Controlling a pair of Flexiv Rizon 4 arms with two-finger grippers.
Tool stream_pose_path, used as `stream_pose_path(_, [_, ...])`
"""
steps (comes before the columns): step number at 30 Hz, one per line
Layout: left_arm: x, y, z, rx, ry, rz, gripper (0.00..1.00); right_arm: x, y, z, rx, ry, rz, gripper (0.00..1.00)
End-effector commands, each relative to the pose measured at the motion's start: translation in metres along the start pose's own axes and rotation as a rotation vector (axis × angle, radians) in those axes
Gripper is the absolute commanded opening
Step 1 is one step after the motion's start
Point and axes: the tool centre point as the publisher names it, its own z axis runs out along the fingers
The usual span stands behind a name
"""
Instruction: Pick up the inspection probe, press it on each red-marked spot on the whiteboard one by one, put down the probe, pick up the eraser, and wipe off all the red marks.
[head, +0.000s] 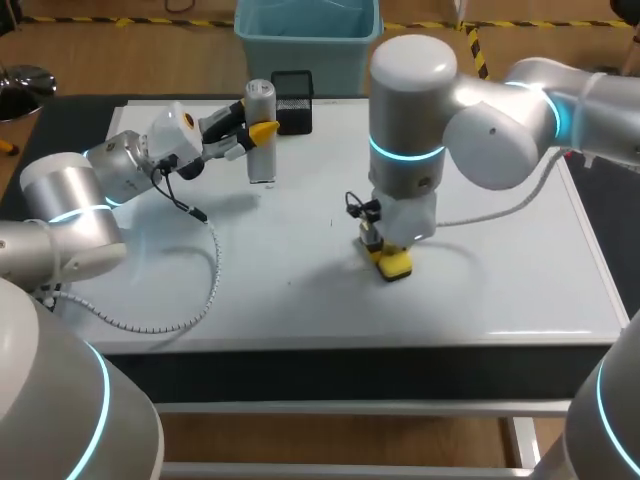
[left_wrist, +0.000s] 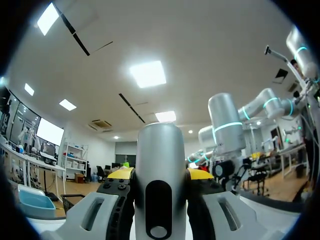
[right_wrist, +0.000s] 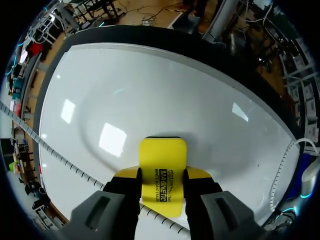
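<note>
Gripping eraser (head: 395, 263) on whiteboard (head: 500, 270) with right jaws, left jaws clenched on probe (head: 261, 140), black basket (head: 292, 102) beside

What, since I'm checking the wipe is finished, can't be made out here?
Right wrist view: the whiteboard under the eraser, covered by it.
Head view: board behind the right arm, blocked by it.
Left wrist view: the probe lower end, cut off by the edge.
</note>
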Motion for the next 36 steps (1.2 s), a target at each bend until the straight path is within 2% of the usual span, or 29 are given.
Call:
stream_pose_path(1, [0.0, -0.001, 0.001, 0.0, -0.001, 0.001, 0.0, 0.024, 0.0, -0.001, 0.005, -0.007, 0.025, 0.0])
stream_pose_path(7, [0.0, -0.001, 0.001, 0.0, -0.001, 0.001, 0.0, 0.045, -0.004, 0.0, 0.006, 0.0, 0.068, 0.0])
stream_pose_path(14, [0.0, -0.001, 0.001, 0.0, -0.001, 0.001, 0.0, 0.044, -0.004, -0.004, 0.016, -0.002, 0.079, 0.0])
stream_pose_path(18, [0.0, -0.001, 0.001, 0.0, -0.001, 0.001, 0.0, 0.04, -0.001, -0.022, 0.039, -0.017, 0.074, 0.0])
stream_pose_path(22, [0.0, -0.001, 0.001, 0.0, -0.001, 0.001, 0.0, 0.028, 0.004, -0.038, 0.047, -0.025, 0.035, 0.0])
stream_pose_path(26, [0.0, -0.001, 0.001, 0.0, -0.001, 0.001, 0.0, 0.013, 0.007, -0.043, 0.054, -0.038, 0.008, 0.0])
stream_pose_path(36, [0.0, -0.001, 0.001, 0.0, -0.001, 0.001, 0.0, -0.028, 0.014, -0.028, 0.046, -0.052, -0.061, 0.0])
